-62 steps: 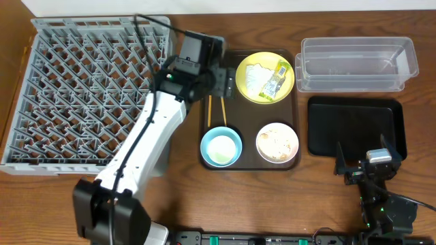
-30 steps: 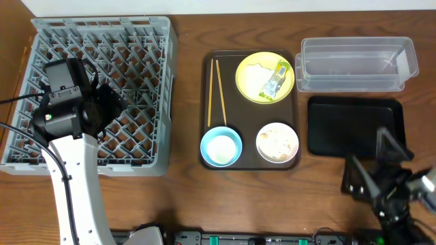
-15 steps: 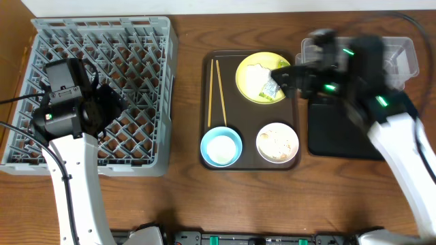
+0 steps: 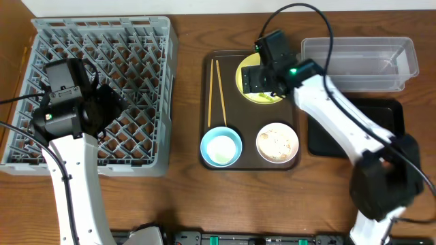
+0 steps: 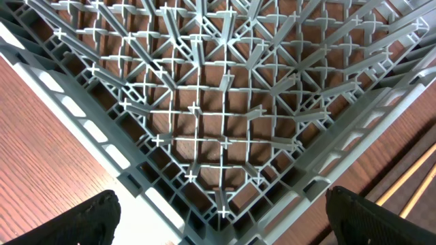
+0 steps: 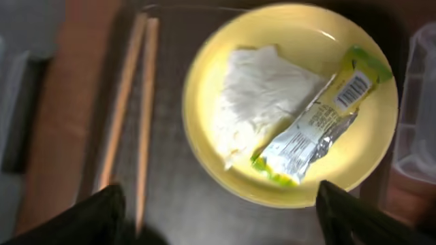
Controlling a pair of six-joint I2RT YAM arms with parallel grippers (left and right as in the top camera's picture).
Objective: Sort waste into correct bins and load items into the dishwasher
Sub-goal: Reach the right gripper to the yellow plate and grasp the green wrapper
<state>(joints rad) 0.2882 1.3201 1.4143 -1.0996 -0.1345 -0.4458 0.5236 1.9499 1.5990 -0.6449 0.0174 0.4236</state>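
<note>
Left claw (image 5: 221, 221) spread wide, pointing down, right claw (image 6: 219, 216) likewise spread wide

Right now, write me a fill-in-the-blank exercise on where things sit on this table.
The snack wrapper and white paper piece lie on the ____ plate.
Thin wooden ____ lie on the brown serving tray.
The left arm's fingers hang over the grey ____.
Food scraps sit in the ____ bowl.
Missing: yellow; chopsticks; dish rack; white.

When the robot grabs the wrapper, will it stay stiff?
Probably not: the wrapper looks thin and crinkled, so it should flop. It is likely very light, since it looks flat and empty. Its shiny film might slip.
</note>
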